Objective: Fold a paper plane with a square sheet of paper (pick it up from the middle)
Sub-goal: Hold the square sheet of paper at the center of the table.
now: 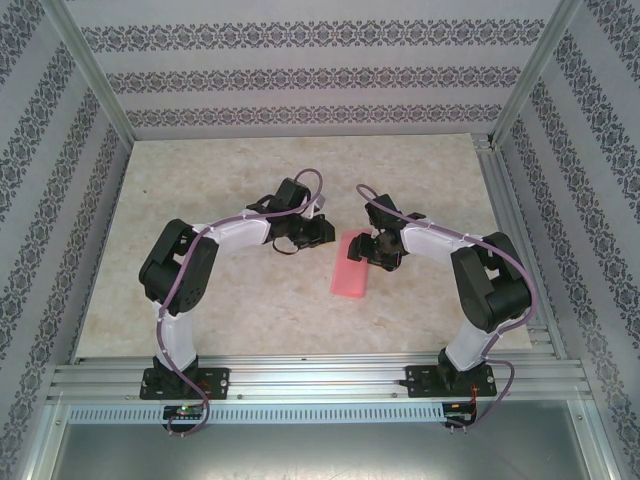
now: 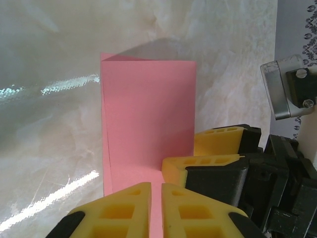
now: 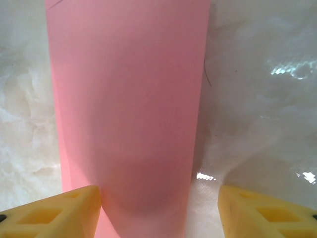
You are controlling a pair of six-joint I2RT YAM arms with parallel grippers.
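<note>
Though unclear from above, left end effector (image 2: 156,192) nearly closed over pink paper (image 2: 148,114), right end effector (image 3: 158,198) wide astride it.

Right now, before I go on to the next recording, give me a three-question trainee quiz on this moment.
1. True or false: the pink paper is already a pointed dart.
2. The right gripper has its jaws: A) shut on the paper; B) open, with the paper between its fingers; C) open over bare table, away from the paper.
3. Which gripper's jaws stand nearly together over one end of the paper?
Key: 1 false, it is a flat folded rectangle. 2 B. 3 the left gripper.
</note>
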